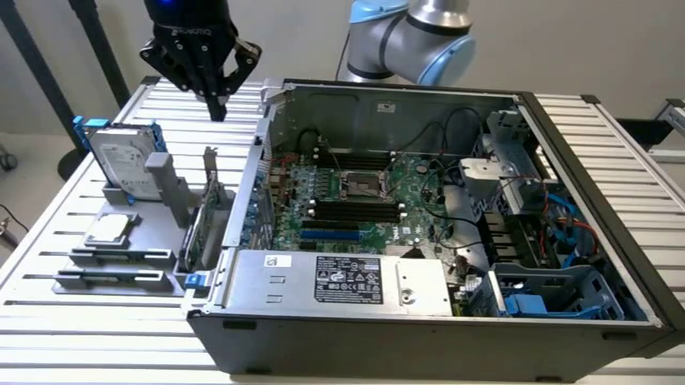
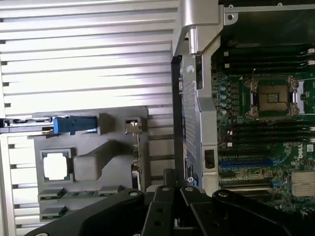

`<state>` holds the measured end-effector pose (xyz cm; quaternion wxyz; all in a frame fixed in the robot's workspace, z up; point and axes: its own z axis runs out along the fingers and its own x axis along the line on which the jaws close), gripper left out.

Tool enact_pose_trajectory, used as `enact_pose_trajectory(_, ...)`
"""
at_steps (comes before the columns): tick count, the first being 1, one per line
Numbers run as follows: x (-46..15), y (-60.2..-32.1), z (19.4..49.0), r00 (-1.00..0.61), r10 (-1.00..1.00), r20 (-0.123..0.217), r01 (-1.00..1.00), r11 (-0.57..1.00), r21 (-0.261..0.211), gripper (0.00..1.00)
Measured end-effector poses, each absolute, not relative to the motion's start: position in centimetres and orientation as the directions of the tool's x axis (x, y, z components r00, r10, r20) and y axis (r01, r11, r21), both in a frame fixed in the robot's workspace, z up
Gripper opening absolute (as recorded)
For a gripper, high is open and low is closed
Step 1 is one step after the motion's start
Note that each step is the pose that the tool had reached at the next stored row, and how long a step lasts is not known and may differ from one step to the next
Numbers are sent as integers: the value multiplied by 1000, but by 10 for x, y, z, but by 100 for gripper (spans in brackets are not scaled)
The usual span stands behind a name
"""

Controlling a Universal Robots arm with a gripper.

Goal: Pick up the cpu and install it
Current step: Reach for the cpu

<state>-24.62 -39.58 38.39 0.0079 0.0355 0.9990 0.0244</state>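
The cpu (image 1: 109, 229) (image 2: 54, 165), a small flat silver square, lies on the grey parts holder (image 1: 128, 257) at the exterior view's left. My gripper (image 1: 218, 108) hangs high above the slatted table, well behind the holder and just left of the open computer case (image 1: 450, 321). Its black fingers (image 2: 170, 196) are shut together with nothing between them. Inside the case, the empty CPU socket (image 1: 364, 185) (image 2: 272, 98) sits on the green motherboard.
A silver hard drive in a blue frame (image 1: 120, 160) stands upright on the holder behind the cpu, beside grey plastic blocks (image 1: 169, 180). The case's side wall (image 1: 252, 172) rises between holder and motherboard. A power supply (image 1: 342, 281) fills the case front.
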Motion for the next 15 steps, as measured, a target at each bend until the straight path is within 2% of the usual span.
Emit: enact_pose_trajectory(15, -314, -396, 370, -997, 71, -11, 71, 996, 48, 11)
